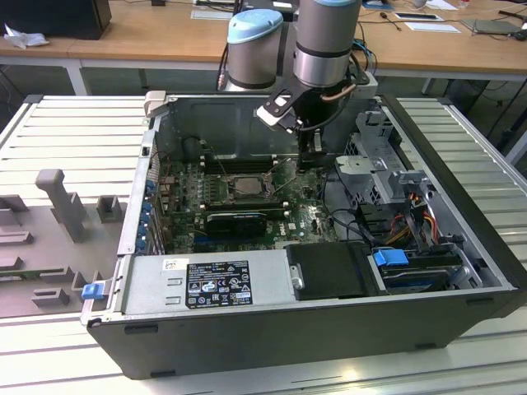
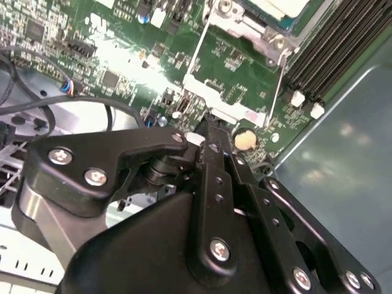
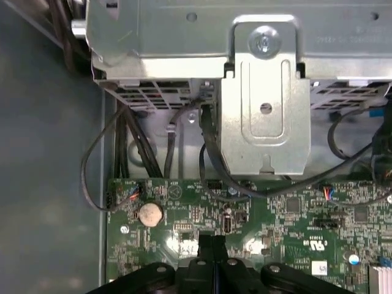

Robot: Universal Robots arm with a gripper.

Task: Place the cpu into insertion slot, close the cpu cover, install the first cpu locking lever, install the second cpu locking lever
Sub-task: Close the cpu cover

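Black hand beside the cpu cover edge (cpu cut off)

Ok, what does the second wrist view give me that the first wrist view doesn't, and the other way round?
Second wrist view: the pale silvery square cpu in the dark-framed insertion slot, the thin windowed metal cpu cover open off it, and long black memory slots.
First wrist view: a silver sheet-metal bracket and looping black cables beyond the board's edge.
Both: the black gripper, fingers shut, the green motherboard, and a round pale coin cell near the tips.
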